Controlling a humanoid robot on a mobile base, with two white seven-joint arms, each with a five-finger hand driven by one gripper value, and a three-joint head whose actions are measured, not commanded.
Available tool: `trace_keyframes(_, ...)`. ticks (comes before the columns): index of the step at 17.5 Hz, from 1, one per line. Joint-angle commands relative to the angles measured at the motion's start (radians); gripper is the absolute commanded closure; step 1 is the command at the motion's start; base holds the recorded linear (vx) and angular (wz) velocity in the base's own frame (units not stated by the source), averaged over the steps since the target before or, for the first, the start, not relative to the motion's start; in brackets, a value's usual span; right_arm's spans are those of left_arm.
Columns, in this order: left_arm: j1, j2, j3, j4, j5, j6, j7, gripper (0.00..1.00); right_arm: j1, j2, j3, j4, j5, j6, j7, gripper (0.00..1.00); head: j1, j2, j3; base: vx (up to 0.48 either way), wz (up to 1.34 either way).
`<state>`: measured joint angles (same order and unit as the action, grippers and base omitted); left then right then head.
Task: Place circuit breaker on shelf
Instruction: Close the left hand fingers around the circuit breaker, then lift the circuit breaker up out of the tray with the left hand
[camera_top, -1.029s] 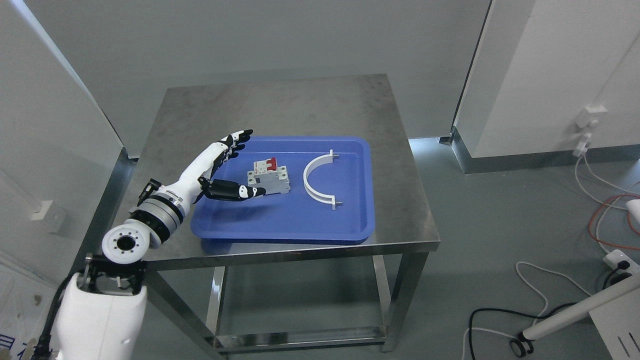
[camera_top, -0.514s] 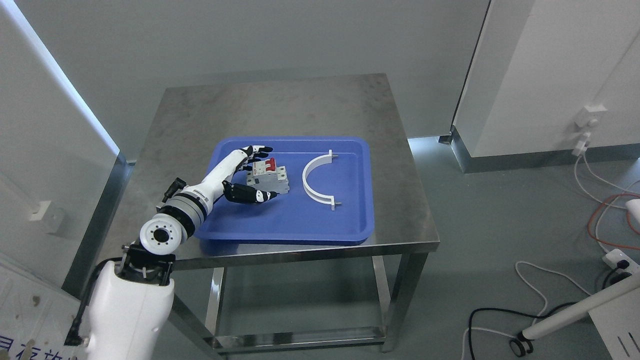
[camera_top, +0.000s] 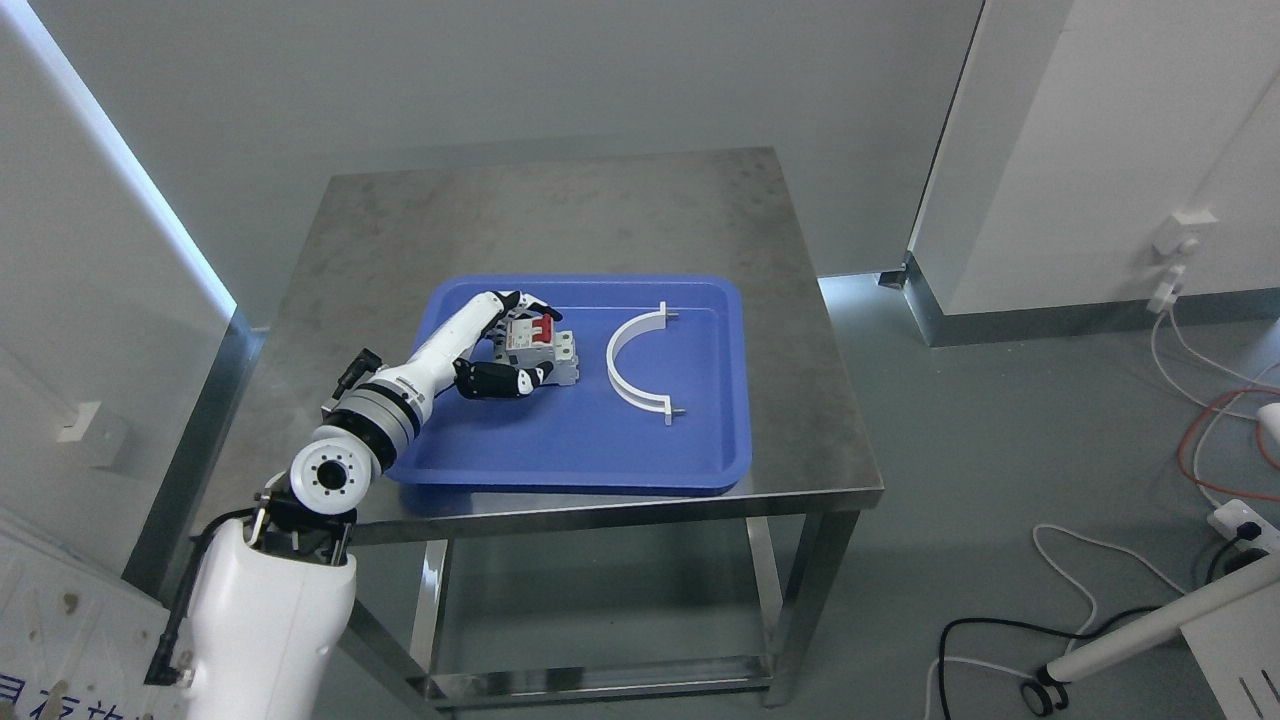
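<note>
Head view: blue tray (camera_top: 600, 455) on steel table (camera_top: 560, 215), grey floor (camera_top: 1000, 440)

Blue tray (camera_top: 600, 455), grey circuit breaker (camera_top: 553, 352) with red switches, white curved bracket (camera_top: 626, 365), black-and-white left hand (camera_top: 500, 350)

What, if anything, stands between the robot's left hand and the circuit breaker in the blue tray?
Nothing visible does. The left hand is closed around the circuit breaker, fingers on its far side and thumb on its near side. The white curved bracket lies apart to its right in the blue tray. No shelf is in view.
</note>
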<state>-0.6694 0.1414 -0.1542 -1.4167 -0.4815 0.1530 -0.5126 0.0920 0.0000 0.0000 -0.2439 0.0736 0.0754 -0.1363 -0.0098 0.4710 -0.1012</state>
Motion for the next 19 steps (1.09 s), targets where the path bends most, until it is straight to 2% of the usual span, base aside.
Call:
trace_keyframes(1, -0.012, -0.077, 0.148, 0.05, -0.011, -0.094, 0.02, 0.8, 0.0, -0.017, 0.02, 0.0, 0.0, 0.004, 0.001, 0.0, 0.0, 0.0, 0.0, 0.024, -0.01)
trace_keyframes(2, -0.033, -0.124, 0.218, 0.038, -0.009, -0.142, 0.023, 0.79, 0.0, -0.017, 0.02, 0.0, 0.0, 0.004, 0.0, 0.0, 0.0, 0.0, 0.0, 0.024, -0.01)
trace_keyframes(4, -0.044, -0.124, 0.358, 0.013, 0.001, -0.237, 0.031, 0.79, 0.0, -0.017, 0.02, 0.0, 0.0, 0.003, 0.0, 0.0, 0.0, 0.0, 0.0, 0.034, -0.03)
trace_keyframes(5, -0.042, -0.124, 0.369, -0.002, 0.021, -0.26, 0.073, 0.79, 0.0, -0.017, 0.02, 0.0, 0.0, 0.004, 0.0, 0.0, 0.0, 0.0, 0.0, 0.025, -0.04)
trace_keyframes(7, -0.042, -0.124, 0.374, -0.036, 0.072, -0.26, 0.355, 0.79, 0.0, -0.017, 0.02, 0.0, 0.0, 0.003, 0.0, 0.0, 0.0, 0.0, 0.0, 0.01, -0.05)
trace_keyframes(9, -0.033, -0.124, 0.357, -0.057, 0.153, -0.273, 0.716, 0.8, 0.0, -0.017, 0.02, 0.0, 0.0, 0.003, 0.001, 0.0, 0.0, 0.0, 0.0, -0.033, -0.04)
trace_keyframes(10, -0.018, -0.124, 0.332, -0.094, 0.206, -0.276, 0.756, 0.8, 0.0, -0.017, 0.02, 0.0, 0.0, 0.004, 0.0, 0.0, 0.0, 0.0, 0.0, -0.06, -0.02)
trace_keyframes(13, 0.066, -0.124, 0.292, -0.169, 0.294, -0.283, 0.705, 0.79, 0.0, -0.017, 0.02, 0.0, 0.0, 0.004, 0.001, 0.0, 0.0, 0.0, 0.0, -0.144, 0.02)
trace_keyframes(16, 0.09, -0.124, 0.327, -0.177, 0.333, -0.286, 0.616, 0.79, 0.0, -0.017, 0.02, 0.0, 0.0, 0.004, 0.001, 0.0, 0.0, 0.0, 0.0, -0.246, 0.08)
trace_keyframes(19, 0.091, -0.124, 0.366, -0.177, 0.34, -0.286, 0.605, 0.79, 0.0, -0.017, 0.02, 0.0, 0.0, 0.004, 0.0, 0.0, 0.0, 0.0, 0.0, -0.218, -0.02)
